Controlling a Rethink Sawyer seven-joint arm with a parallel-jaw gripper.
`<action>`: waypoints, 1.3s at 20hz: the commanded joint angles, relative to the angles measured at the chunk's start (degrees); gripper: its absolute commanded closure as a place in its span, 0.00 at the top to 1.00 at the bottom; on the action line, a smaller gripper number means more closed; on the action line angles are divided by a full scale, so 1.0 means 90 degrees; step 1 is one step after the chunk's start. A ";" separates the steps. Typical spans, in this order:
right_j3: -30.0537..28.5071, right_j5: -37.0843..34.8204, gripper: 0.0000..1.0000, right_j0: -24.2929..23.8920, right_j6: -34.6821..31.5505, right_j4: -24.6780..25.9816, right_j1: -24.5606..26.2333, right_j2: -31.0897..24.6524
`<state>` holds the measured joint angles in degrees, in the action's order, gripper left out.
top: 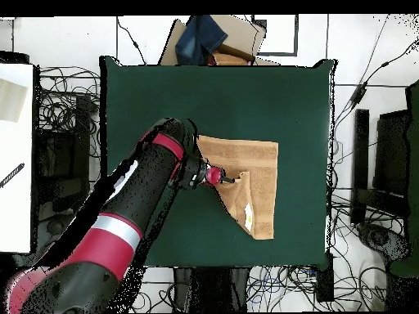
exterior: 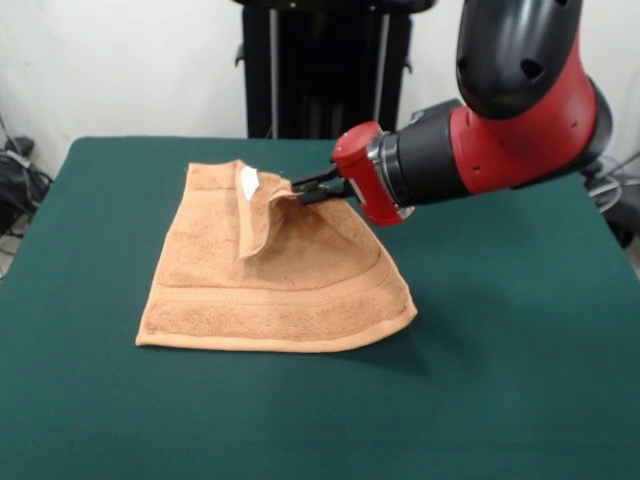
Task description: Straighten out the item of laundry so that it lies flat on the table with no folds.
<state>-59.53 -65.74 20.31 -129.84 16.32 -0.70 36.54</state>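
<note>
The item of laundry [exterior: 270, 290] is a tan terry towel lying on the green table [exterior: 500, 400], with its far right part lifted off the cloth and folded over toward the middle. A white tag [exterior: 249, 181] shows on the raised flap. My gripper [exterior: 300, 190] reaches in from the right, held nearly level, and its black fingers are shut on the towel's lifted edge. In the overhead view the towel [top: 255, 176] lies right of the table's middle, with the gripper [top: 230, 177] at its left side.
The red and black arm [exterior: 500, 140] hangs over the table's right half in the front view. In the overhead view a cardboard box with dark blue cloth [top: 211, 37] sits beyond the table's top edge, and cables lie on the floor around the table.
</note>
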 commanded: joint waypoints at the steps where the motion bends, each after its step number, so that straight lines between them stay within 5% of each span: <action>1: -0.0478 0.0270 0.00 -0.0178 -0.1670 -0.0406 0.0215 -0.0487; 26: -0.0387 0.0235 0.00 -0.0250 -0.1511 -0.0367 0.0238 -0.0511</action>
<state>-59.53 -65.74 19.95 -129.84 16.32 -0.70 36.54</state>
